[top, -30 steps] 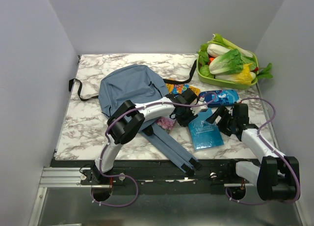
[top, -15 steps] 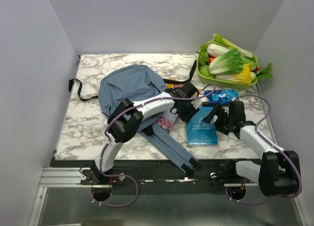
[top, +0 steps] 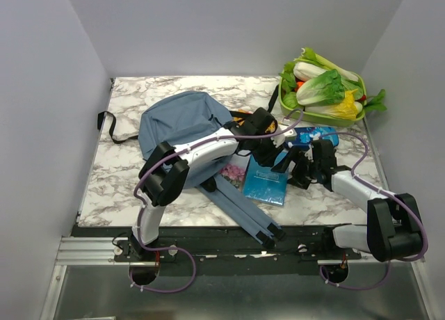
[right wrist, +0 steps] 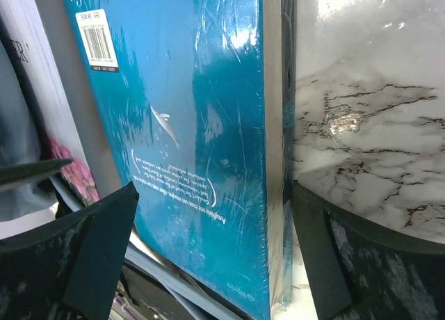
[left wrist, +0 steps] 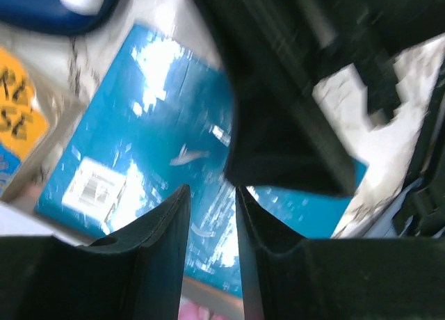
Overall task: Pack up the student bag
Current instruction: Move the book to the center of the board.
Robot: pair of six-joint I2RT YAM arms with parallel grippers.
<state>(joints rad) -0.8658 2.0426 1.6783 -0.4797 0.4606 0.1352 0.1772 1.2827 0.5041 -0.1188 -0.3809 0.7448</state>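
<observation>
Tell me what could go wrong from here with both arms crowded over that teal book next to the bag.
The left gripper and right gripper sit very close above the teal book, so they could collide. In the right wrist view the right gripper's fingers straddle the book with gaps, so it may slip. The student bag shows no visible opening, and its shoulder straps lie beside the book and could snag.

Dusty-blue backpack (top: 182, 125) with black trim; glossy teal book (top: 265, 182) bearing a white barcode label; white table (top: 125, 170) with grey marble veining; green basket (top: 316, 116).
</observation>
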